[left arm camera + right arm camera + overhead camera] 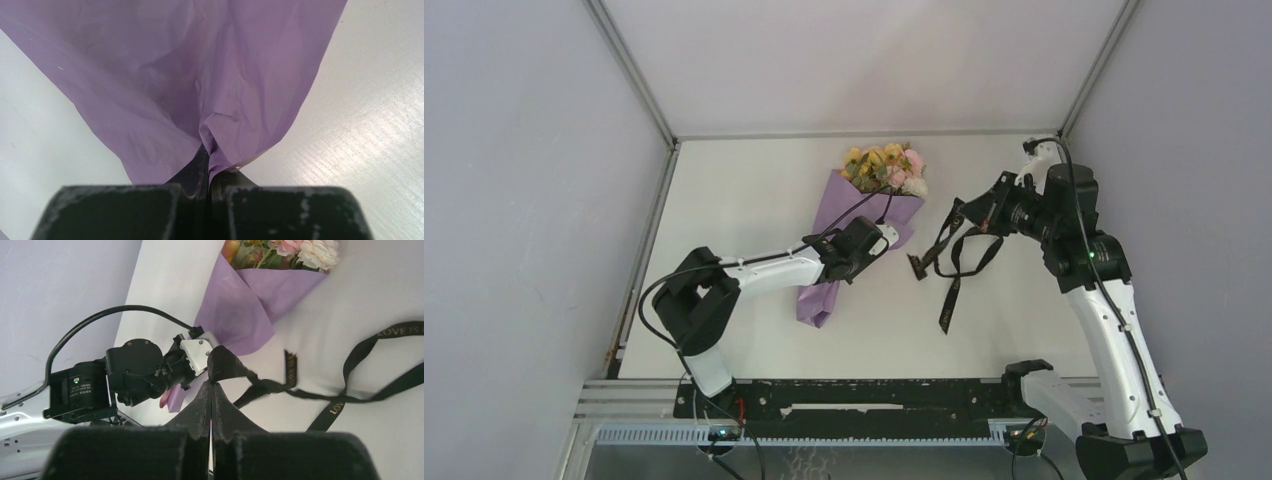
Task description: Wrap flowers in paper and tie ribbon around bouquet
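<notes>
Showing the bouquet (852, 205) lying on the white table (734, 200), its long axis running from the flowers (886, 168) at the far end to the pinched cone tip at the near end, slanted a little to the left. The left gripper (880, 240) is the nearer one: it reaches in from the near left and, in its wrist view, its jaws are closed on the gathered paper (200, 75) at the cone's waist, about mid-length. The right gripper (956, 208) stands off to the right of the bouquet, apart from it, jaws pressed together on a bend of the ribbon (954, 270). From that hold the band hangs in two loose loops, its tails on the table between the cone and the right arm. The coming move therefore appears to turn on one relation: the ribbon lies to the right of the cone and must cross it leftward, at right angles to the long axis, near the narrow lower half. The paper is thin, matte lilac, softly creased and easily crushed. The ribbon (360, 347) is a flat, limp black band with gold lettering, likely to twist. The flowers (300, 250) are pink, cream and yellow blooms with green leaves.
</notes>
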